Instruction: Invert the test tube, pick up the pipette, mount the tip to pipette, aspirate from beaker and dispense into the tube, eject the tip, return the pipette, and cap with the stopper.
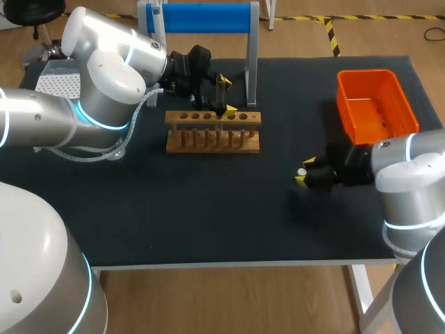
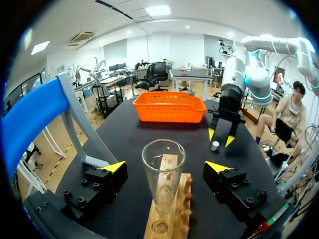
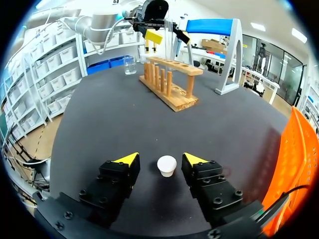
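A clear glass test tube (image 2: 163, 174) stands upright, mouth up, in the wooden rack (image 1: 213, 130). My left gripper (image 1: 226, 95) hangs over the rack, open, its fingers (image 2: 99, 181) well clear of the tube on both sides. A small white stopper (image 3: 167, 165) sits on the black table. My right gripper (image 3: 160, 159) is lowered around it, open, with a gap showing on each side of the stopper. In the head view the stopper (image 1: 302, 171) lies between the right gripper's yellow tips. A glass beaker (image 3: 129, 64) stands beyond the rack.
An orange basket (image 1: 375, 104) sits at the table's back right, close to my right arm. A blue-topped stand (image 1: 201, 17) rises behind the rack. My left arm hides part of the table's left side in the head view.
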Controlling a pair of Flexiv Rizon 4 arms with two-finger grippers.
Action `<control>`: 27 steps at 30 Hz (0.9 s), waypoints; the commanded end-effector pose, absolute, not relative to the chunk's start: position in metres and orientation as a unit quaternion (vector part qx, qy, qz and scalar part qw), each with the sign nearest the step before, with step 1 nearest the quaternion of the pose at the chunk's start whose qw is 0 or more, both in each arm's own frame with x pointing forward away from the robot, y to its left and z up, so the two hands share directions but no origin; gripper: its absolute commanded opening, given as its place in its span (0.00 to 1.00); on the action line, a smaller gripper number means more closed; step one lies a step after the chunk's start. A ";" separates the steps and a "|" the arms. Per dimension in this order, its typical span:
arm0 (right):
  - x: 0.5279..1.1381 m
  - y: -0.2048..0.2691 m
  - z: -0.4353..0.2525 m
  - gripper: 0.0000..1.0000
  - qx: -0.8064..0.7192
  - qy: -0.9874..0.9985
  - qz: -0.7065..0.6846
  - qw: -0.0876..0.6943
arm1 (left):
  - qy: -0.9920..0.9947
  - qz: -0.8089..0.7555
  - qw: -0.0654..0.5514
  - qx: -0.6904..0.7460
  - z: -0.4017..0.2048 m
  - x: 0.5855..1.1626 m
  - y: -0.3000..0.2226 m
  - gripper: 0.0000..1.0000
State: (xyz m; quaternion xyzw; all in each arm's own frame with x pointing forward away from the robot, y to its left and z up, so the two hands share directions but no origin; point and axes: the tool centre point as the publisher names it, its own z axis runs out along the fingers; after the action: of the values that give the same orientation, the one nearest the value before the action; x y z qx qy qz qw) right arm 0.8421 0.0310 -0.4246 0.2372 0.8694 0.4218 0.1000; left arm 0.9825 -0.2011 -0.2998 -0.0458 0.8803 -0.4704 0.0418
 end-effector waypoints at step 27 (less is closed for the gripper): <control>0.847 0.032 -0.429 0.47 0.239 0.872 0.417 0.096 | 0.881 -0.470 0.039 -0.045 -0.300 0.984 -0.201 1.00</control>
State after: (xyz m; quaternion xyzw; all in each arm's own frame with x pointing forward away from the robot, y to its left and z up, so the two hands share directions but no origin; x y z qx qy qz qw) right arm 0.8459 0.0323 -0.4286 0.2397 0.8714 0.4167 0.0974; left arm 0.9825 -0.2011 -0.2998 -0.0458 0.8802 -0.4705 0.0419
